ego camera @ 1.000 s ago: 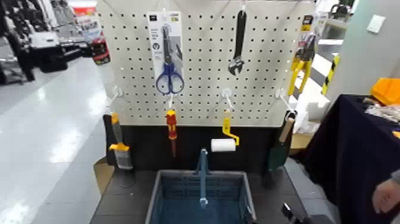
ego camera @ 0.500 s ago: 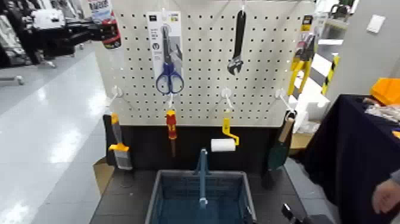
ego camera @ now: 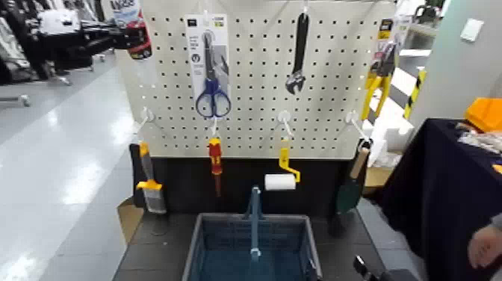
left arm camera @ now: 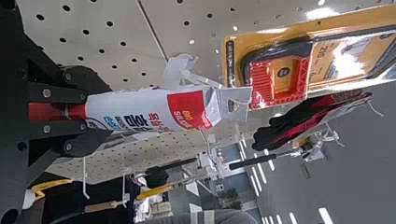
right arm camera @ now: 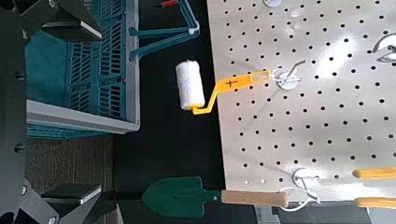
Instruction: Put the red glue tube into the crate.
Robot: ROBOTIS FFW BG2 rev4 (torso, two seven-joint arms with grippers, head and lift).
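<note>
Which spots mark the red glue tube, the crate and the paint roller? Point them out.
Red glue tube [left arm camera: 149,110]: left wrist view, printed body.
Crate [ego camera: 196,250]: head view, left rim.
Paint roller [ego camera: 281,181]: head view, white sleeve.

The head view looked forward and slightly down from above the crate [ego camera: 254,246], squarely facing the pegboard [ego camera: 258,112]. The left wrist view lay close beside the glue tube [left arm camera: 154,110], facing along it past the board's holes toward the ceiling. The right wrist view, turned sideways, shared the crate, yellow-handled roller [ego camera: 281,181] and trowel [right arm camera: 182,197] with the head view.
</note>
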